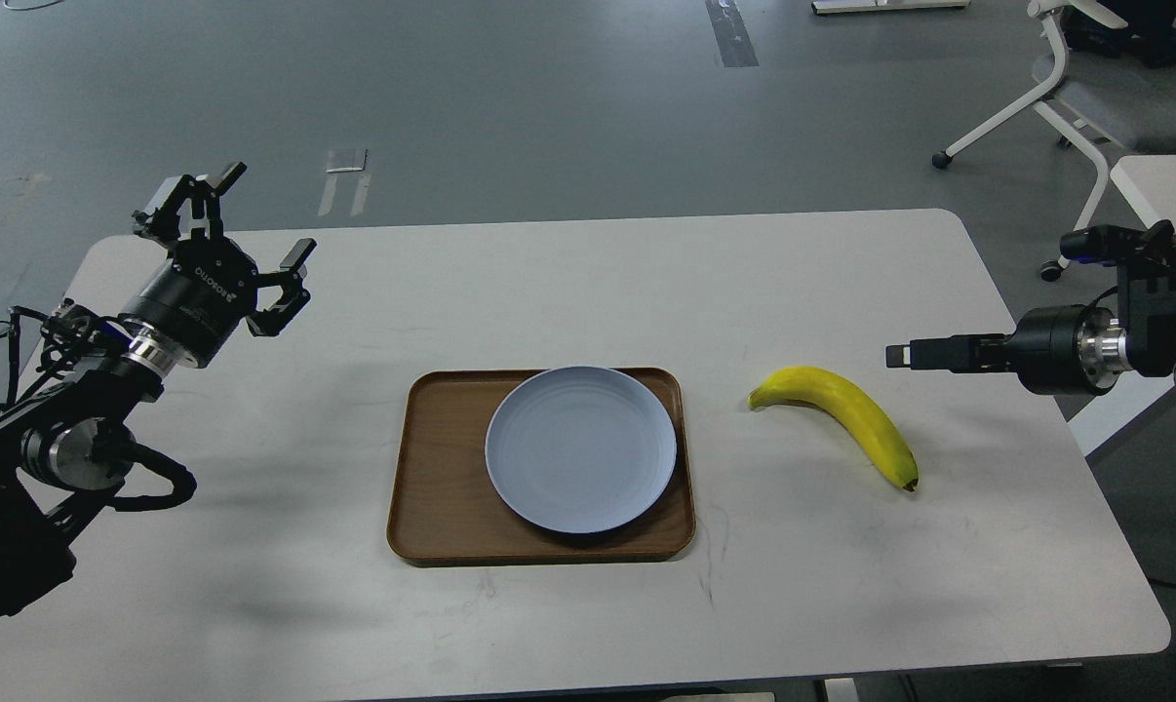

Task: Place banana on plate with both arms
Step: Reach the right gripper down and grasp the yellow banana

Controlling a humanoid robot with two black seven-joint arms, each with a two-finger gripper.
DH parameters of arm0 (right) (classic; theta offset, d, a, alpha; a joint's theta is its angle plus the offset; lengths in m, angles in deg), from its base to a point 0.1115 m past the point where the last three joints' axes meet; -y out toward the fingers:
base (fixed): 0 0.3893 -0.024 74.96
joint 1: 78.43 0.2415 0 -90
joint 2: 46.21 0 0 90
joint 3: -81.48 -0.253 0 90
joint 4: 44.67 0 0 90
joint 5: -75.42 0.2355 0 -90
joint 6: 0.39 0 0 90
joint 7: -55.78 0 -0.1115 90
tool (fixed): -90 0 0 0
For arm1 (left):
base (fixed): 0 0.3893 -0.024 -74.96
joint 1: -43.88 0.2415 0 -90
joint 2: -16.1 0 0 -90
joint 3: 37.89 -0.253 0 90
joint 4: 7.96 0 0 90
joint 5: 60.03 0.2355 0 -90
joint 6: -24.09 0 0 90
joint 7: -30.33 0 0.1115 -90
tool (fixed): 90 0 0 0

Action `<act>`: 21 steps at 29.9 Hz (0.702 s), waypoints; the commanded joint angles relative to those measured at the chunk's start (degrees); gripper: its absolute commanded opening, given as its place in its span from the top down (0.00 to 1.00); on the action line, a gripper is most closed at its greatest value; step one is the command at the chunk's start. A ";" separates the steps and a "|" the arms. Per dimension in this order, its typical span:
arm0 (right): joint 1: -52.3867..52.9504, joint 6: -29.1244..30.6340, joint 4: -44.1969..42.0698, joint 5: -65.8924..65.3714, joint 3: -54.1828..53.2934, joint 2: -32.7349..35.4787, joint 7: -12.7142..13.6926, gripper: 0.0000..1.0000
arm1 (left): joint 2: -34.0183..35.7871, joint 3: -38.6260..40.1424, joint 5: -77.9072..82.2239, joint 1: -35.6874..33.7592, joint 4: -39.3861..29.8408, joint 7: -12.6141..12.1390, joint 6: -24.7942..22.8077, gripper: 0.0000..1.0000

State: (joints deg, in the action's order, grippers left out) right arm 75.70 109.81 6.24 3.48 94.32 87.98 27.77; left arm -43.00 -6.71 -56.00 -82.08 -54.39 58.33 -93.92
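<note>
Near edge of the white table [256, 604] is bare. Mid-table, the plate [580, 448] sits on the wooden tray [432, 487]. Banana [842, 414] lies right of the tray, apart from it, stem far-left, dark tip near-right. Left gripper [232, 229] is raised, fingers spread; right gripper [915, 353] points left, spread unclear. An office chair [1085, 88] stands beyond on the right.

Count: 1 banana [842, 414], 1 plate [580, 448], 1 wooden tray [442, 468], all on 1 white table [568, 283]. 2 robot arms w/ 1 gripper each: left gripper [227, 229], right gripper [900, 354]. Bkgd: 1 office chair [1085, 93], plus 1 more table corner [1163, 190] at right.
</note>
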 commanded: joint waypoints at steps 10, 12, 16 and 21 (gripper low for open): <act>1.09 -0.95 -8.20 0.04 8.43 -11.92 0.01 0.02 | -0.93 -0.07 0.01 0.01 0.29 0.00 0.01 0.00; 1.09 -0.95 -8.38 -0.05 9.30 -12.71 0.01 0.02 | -1.02 -0.07 0.01 0.01 0.29 0.00 0.01 0.00; 0.91 -0.95 -9.34 -0.05 11.42 -13.42 0.01 0.04 | -0.93 -0.07 0.01 0.01 0.38 0.00 0.01 0.00; 0.56 -0.95 -9.34 0.04 12.56 -14.04 0.01 0.11 | -0.76 -0.07 0.01 0.01 0.38 0.00 0.01 0.00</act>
State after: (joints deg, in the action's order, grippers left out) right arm 76.45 108.86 -3.07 3.51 106.48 74.09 27.78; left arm -43.83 -6.78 -55.99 -82.06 -54.06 58.34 -93.91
